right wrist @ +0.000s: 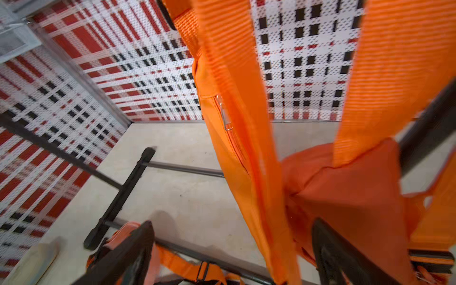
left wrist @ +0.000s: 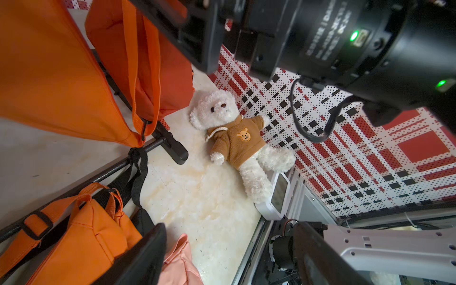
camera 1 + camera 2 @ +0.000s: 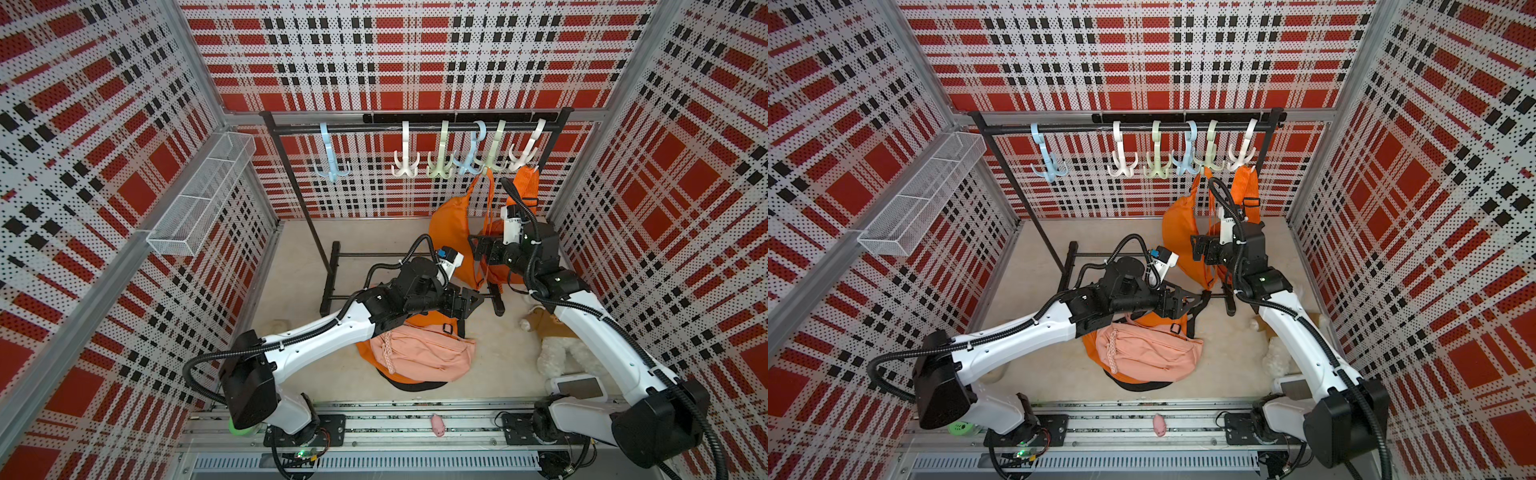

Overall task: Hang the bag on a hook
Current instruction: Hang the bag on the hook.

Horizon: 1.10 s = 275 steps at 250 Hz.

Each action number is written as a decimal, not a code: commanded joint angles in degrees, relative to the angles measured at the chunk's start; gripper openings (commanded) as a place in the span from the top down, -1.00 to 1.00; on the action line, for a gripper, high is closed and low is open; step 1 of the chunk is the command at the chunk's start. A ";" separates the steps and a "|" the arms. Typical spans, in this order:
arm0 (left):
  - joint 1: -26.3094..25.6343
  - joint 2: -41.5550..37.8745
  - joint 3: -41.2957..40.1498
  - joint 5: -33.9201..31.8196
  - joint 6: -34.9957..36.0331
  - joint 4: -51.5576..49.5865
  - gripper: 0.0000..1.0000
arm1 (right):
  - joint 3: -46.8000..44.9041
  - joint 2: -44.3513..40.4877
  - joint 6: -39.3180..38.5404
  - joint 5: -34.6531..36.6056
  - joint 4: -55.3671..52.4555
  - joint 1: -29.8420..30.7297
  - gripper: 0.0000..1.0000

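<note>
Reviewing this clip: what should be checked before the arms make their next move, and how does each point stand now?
1. Orange bag strap sits on a hook: ok.
2. Right gripper open, holding nothing: ok.
3. Right gripper clear of that bag: not ok, the bag hangs between its fingers.
4. Left gripper open and empty: ok.
5. Blue hook free for the pink bag on the floor: ok.

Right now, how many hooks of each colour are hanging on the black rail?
Blue hooks: 2
White hooks: 2
Green hooks: 2
Total: 6 hooks
</note>
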 commanded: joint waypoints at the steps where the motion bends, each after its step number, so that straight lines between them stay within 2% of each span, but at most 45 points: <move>1: 0.45 -4.95 -2.39 -1.94 0.62 0.71 -0.66 | 2.81 0.70 -1.30 5.34 9.01 -0.14 -1.00; 49: 1.60 -9.21 -6.19 -2.53 -0.21 1.48 -0.66 | 8.11 7.61 -4.84 0.22 11.26 -0.14 -1.00; 77: 2.02 -11.02 -7.80 -2.91 -0.44 1.51 -0.66 | 8.89 10.05 -4.35 4.36 12.41 -0.12 -0.98; 85: 2.10 -11.42 -8.16 -3.05 -0.47 1.55 -0.65 | 8.16 10.04 -3.52 6.98 13.49 -0.06 -0.81; 108: 2.31 -12.63 -9.04 -3.33 -0.55 1.64 -0.65 | 5.03 8.93 -2.11 13.63 17.52 -0.11 0.06; 122: 2.44 -13.23 -9.35 -3.34 -0.60 1.61 -0.65 | 3.24 7.62 -1.61 16.71 19.13 -0.12 0.46; 169: 3.19 -14.93 -10.64 -3.45 -0.68 1.61 -0.65 | -2.48 1.24 -1.89 21.96 21.92 -0.12 0.87; 192: 3.53 -15.38 -11.06 -3.43 -0.63 1.60 -0.65 | -4.36 -2.18 -3.08 24.65 21.92 -0.19 1.00; 219: 3.89 -16.08 -11.63 -3.15 -0.61 1.62 -0.65 | -5.57 -5.73 -5.03 28.33 21.20 -0.63 1.00; 275: 4.92 -17.39 -13.00 -2.57 -0.74 1.66 -0.65 | -5.76 -9.87 -6.03 28.85 15.33 -5.86 1.00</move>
